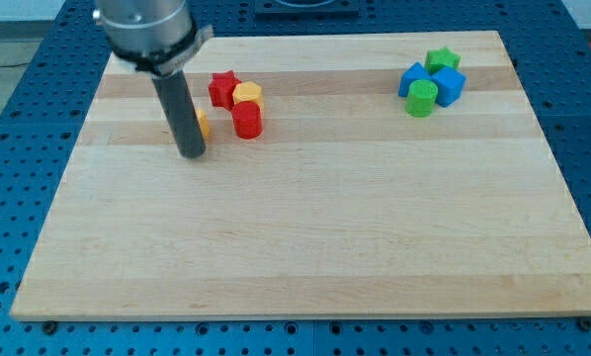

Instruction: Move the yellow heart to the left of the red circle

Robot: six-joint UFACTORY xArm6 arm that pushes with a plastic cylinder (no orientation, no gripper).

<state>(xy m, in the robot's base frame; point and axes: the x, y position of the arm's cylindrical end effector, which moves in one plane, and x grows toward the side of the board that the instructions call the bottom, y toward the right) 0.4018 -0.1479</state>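
My dark rod hides most of a small yellow block (204, 125), so its shape cannot be told, the top of the arm is cut off by the view's top edge, and the blue blocks (448, 85) crowd together behind the green cylinder (422, 98), partly hidden.

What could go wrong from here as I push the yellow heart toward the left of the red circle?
1. My tip hides most of a yellow block behind the rod, so its shape and contact are unclear; it may be the heart.
2. The red star, another yellow block and the red cylinder sit tightly together, so a push there may shift the red cylinder too.
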